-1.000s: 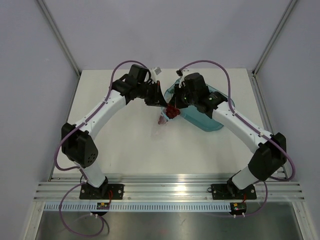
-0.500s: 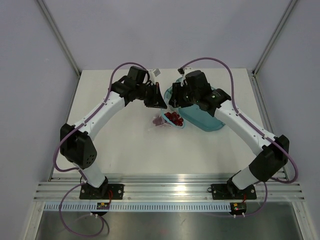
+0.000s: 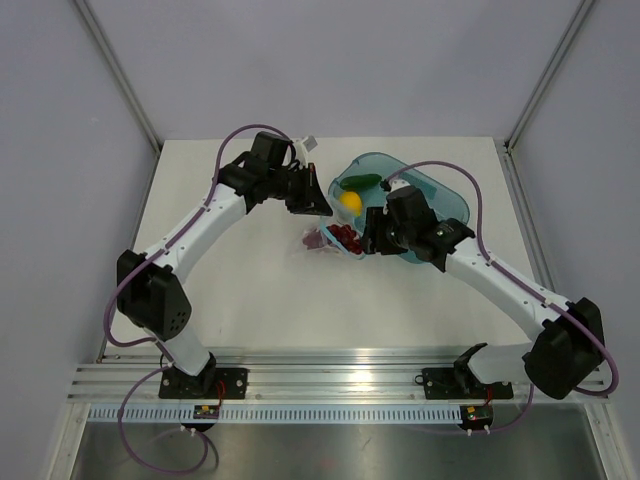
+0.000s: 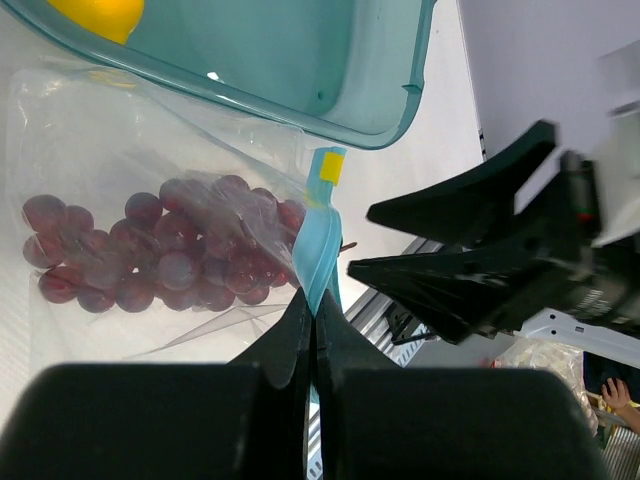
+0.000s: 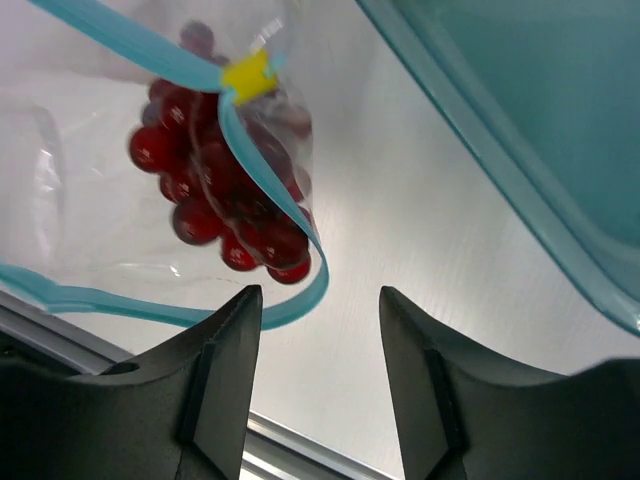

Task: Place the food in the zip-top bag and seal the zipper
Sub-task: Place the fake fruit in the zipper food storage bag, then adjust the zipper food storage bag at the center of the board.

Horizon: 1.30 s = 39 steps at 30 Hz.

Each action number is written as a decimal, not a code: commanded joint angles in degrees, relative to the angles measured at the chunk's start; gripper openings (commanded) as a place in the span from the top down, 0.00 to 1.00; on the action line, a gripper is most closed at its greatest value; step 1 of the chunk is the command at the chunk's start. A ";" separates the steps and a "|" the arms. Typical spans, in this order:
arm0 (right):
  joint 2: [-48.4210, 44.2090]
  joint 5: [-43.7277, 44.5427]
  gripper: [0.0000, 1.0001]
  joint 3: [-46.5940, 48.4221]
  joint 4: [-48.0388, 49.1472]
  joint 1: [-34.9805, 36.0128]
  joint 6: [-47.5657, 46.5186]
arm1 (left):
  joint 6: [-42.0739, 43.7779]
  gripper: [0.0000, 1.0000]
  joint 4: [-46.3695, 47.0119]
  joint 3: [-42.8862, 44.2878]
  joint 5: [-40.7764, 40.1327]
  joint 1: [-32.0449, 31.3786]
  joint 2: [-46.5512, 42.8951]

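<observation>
My left gripper (image 4: 310,338) is pressed together on the zipper (image 4: 320,250), pinching the light blue strip at the lower middle of the left wrist view. The clear bag (image 4: 85,130) spreads out to the left of that grip, and the grapes (image 4: 160,262) sit inside it as a dark red cluster. In the overhead view the bag hangs from my left gripper near the middle of the frame, right at the lower left edge of the teal tray (image 3: 445,200); I cannot tell whether its corner is tucked under the rim. The lemon (image 3: 351,200) and the cucumber (image 3: 360,181) are in the tray's upper left end, close together, the cucumber above the lemon in the frame. My right gripper (image 5: 320,300) is about half open, hanging just over the bag's open mouth, with a curve of the blue strip showing between its fingertips. A small yellow slider (image 5: 248,75) sits on the strip in the upper left of the right wrist view.
</observation>
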 commanded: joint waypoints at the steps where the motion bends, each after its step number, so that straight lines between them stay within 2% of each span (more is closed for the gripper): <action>1: -4.57 -2.23 0.43 -4.47 5.41 -0.35 4.68 | -0.78 1.00 3.11 0.00 2.51 0.33 -3.39; 14: -0.89 -3.72 0.52 -10.90 14.28 -1.41 9.52 | -1.14 1.00 3.11 -0.26 2.87 0.33 -3.83; 20: -0.01 -3.46 0.68 -10.91 15.87 -1.50 10.05 | -1.31 1.00 3.29 -0.17 3.13 0.33 -3.83; 28: 1.75 -3.99 0.71 -11.78 18.33 -1.67 11.45 | -1.58 1.00 3.46 -0.26 3.39 0.33 -4.18; 29: 1.84 -4.08 0.77 -11.87 18.51 -1.76 11.89 | -1.49 1.00 3.46 -0.26 3.39 0.33 -4.19; 33: 1.58 -3.55 0.88 -13.54 20.09 -2.29 13.21 | -1.40 1.00 3.20 -0.09 3.39 0.33 -4.45; 37: 1.75 -3.90 0.85 -13.89 20.35 -2.64 13.39 | -1.49 1.00 3.29 0.00 3.74 0.41 -4.54; 38: 1.93 -4.16 0.82 -13.89 20.53 -2.73 13.47 | -1.49 1.00 3.37 0.00 3.74 0.33 -4.54; 39: 2.36 -4.34 0.74 -13.89 20.62 -2.64 13.39 | -1.66 1.00 3.55 0.00 3.83 0.41 -4.54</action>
